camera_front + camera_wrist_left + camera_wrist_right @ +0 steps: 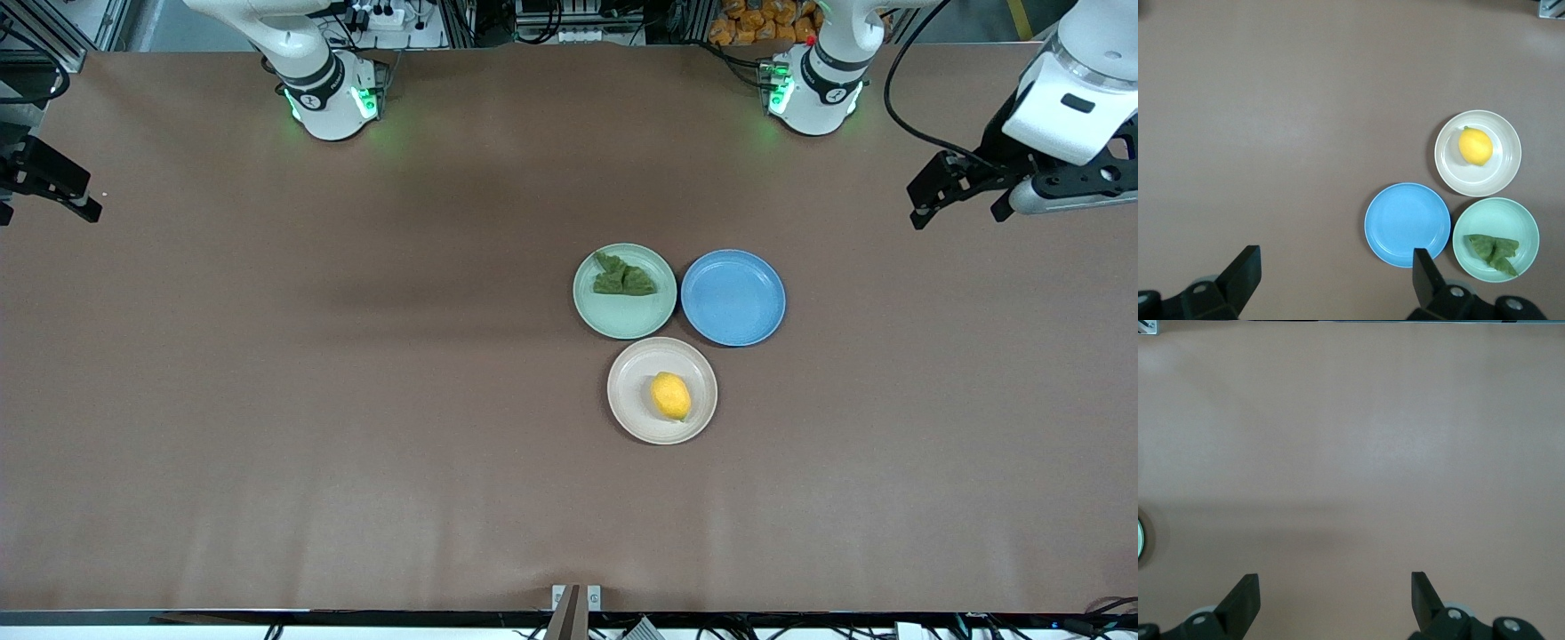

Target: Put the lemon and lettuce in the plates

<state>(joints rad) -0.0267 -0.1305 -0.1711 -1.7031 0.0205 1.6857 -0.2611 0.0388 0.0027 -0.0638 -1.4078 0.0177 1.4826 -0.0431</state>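
The lettuce (624, 276) lies in the mint green plate (622, 320) near the table's middle. The lemon (670, 396) lies in the cream-white plate (635, 402), which is nearer to the front camera. The left wrist view shows the lemon (1475, 145) in the cream-white plate (1507, 168) and the lettuce (1493, 250) in the mint green plate (1495, 217). My left gripper (958, 212) is open and empty, raised at the left arm's end of the table (1336, 268). My right gripper (44, 210) is open and empty, raised at the right arm's end (1336, 590).
An empty blue plate (733, 297) sits beside the mint green plate, toward the left arm's end, and shows in the left wrist view (1407, 225). A small metal bracket (576, 597) stands at the table's edge nearest the front camera. Brown table surface surrounds the plates.
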